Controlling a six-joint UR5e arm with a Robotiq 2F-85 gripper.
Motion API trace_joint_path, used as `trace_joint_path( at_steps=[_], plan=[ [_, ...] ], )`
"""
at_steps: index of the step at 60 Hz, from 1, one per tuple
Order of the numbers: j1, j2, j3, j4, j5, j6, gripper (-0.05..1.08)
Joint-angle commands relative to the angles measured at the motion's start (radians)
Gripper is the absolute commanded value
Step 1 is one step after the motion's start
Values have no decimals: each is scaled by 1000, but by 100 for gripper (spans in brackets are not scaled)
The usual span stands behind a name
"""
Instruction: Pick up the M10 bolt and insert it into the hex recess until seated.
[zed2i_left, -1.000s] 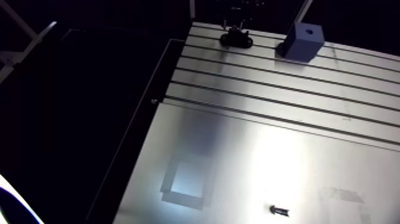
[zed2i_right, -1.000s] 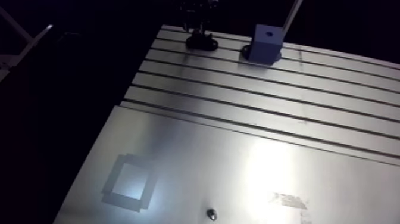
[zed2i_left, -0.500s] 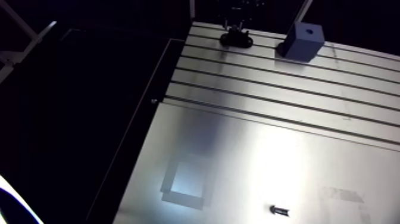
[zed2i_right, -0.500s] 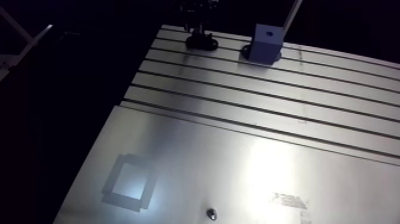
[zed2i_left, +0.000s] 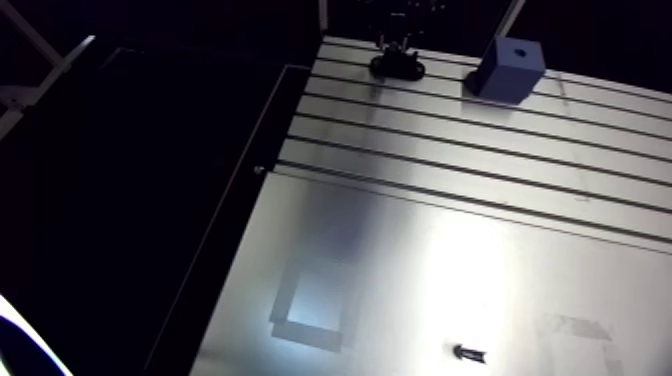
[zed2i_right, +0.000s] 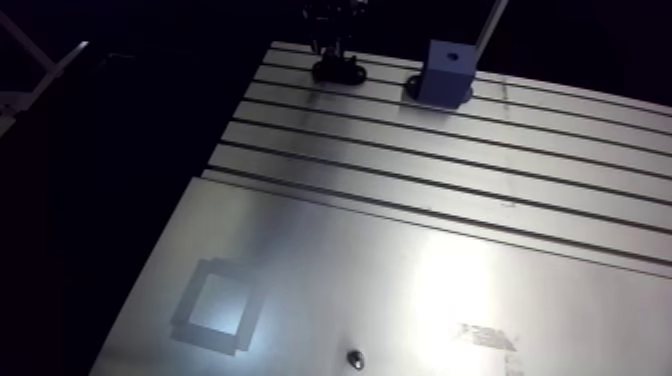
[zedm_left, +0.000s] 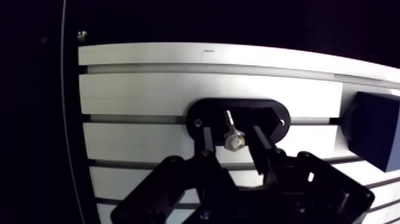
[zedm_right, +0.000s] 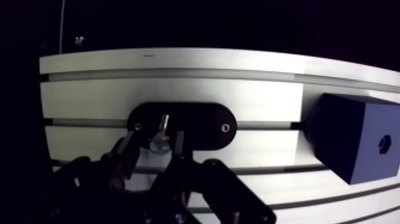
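A shiny metal table (zed2i_left: 450, 170) with long dark slots fills most of the arm view, and the room around it is dark. At the top of the frame, a bit right of the middle, a black oval plate (zed2i_left: 397, 67) sits on the slotted part. To its right, near the top right, stands a blue block (zed2i_left: 508, 68). The claw comes down just over the black plate.

Lower in the frame the table is smooth. A square of grey tape (zed2i_right: 208, 338) is stuck down at the lower left of the table. A small dark screw (zed2i_left: 468, 352) lies alone near the bottom edge, far from the plate. A fainter tape mark (zed2i_right: 487, 337) shows to its right.

In the wrist view, the M10 bolt (zedm_left: 233, 134) stands upright on the black plate, with its head toward the claw. The gripper (zedm_left: 230, 132) sits low over it with one of its fingers (zedm_left: 260, 146) on each side. The claw is partly open and narrow, and a small gap shows on each side of the bolt's head. The blue block stands beside the plate, not touching it. A small hex recess (zedm_right: 384, 143) shows on one side of the block.
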Motion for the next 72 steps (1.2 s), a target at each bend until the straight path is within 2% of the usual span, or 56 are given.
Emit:
trace_joint_path(
  at_steps=[1, 72],
  plan=[
    [0, -1, -1, 0, 0, 0, 57],
    [0, 5, -2, 8, 0, 0, 63]
  ],
)
